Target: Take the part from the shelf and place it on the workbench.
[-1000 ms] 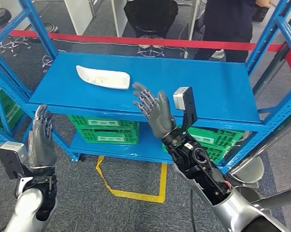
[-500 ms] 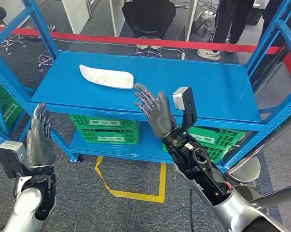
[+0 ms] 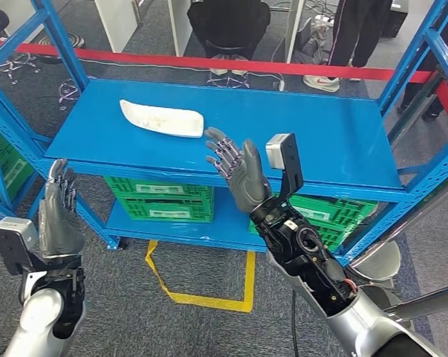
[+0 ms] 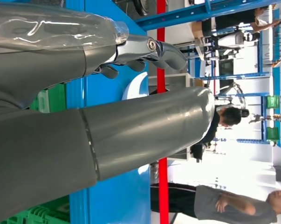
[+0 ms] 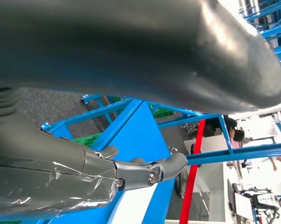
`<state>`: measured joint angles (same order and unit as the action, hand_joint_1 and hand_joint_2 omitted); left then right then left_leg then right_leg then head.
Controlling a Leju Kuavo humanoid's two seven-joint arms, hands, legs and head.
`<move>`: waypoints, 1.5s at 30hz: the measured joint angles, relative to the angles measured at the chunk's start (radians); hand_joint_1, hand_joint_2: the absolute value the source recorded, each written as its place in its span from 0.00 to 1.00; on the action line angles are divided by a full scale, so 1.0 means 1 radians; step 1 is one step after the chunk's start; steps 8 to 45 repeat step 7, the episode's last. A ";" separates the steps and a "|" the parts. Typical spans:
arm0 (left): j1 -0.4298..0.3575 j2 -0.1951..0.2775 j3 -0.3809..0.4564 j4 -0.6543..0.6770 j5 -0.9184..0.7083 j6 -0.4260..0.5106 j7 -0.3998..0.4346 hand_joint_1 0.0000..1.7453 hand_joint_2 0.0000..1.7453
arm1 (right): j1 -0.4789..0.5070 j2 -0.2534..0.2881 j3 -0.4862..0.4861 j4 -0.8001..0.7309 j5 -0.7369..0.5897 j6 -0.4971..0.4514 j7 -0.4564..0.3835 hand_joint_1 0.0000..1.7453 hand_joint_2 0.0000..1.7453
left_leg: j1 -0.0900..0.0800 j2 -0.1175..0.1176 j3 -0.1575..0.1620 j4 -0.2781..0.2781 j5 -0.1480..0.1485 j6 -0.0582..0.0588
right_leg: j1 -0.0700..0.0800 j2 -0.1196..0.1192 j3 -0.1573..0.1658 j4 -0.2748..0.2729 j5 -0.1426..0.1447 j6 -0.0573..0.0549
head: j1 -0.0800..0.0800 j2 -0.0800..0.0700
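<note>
The long white moulded plastic part [image 3: 161,118] lies lengthwise along the blue metal shelf [image 3: 322,141]. The right hand [image 3: 236,172], fingers spread and empty, is nearer the part's right end; the left hand [image 3: 57,212], also spread and empty, is farther.

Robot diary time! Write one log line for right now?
stage: reaching | white part lying on blue shelf, untouched | right hand open, near part | left hand open, lower, off shelf
</note>
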<state>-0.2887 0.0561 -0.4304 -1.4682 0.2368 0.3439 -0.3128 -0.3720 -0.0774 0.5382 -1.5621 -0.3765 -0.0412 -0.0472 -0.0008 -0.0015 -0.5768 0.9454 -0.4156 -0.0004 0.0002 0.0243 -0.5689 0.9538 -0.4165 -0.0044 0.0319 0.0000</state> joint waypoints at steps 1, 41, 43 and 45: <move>0.001 0.000 0.000 0.000 0.000 0.000 0.000 0.00 0.00 | -0.001 0.000 0.000 0.001 0.000 0.000 0.000 0.00 0.00 | 0.000 0.000 0.000 0.000 0.000 0.000 | 0.000 0.000 0.000 0.000 0.000 0.000 | 0.000 0.000; 0.004 0.000 0.001 0.000 -0.006 -0.002 -0.001 0.00 0.00 | -0.001 0.000 0.000 0.003 -0.001 -0.001 -0.003 0.00 0.00 | 0.000 0.000 0.001 -0.001 0.000 0.000 | 0.000 0.000 0.000 0.000 0.000 0.000 | -0.001 0.000; 0.004 0.000 0.001 0.000 -0.006 -0.002 -0.001 0.00 0.00 | -0.001 0.000 0.000 0.003 -0.001 -0.001 -0.003 0.00 0.00 | 0.000 0.000 0.001 -0.001 0.000 0.000 | 0.000 0.000 0.000 0.000 0.000 0.000 | -0.001 0.000; 0.004 0.000 0.001 0.000 -0.006 -0.002 -0.001 0.00 0.00 | -0.001 0.000 0.000 0.003 -0.001 -0.001 -0.003 0.00 0.00 | 0.000 0.000 0.001 -0.001 0.000 0.000 | 0.000 0.000 0.000 0.000 0.000 0.000 | -0.001 0.000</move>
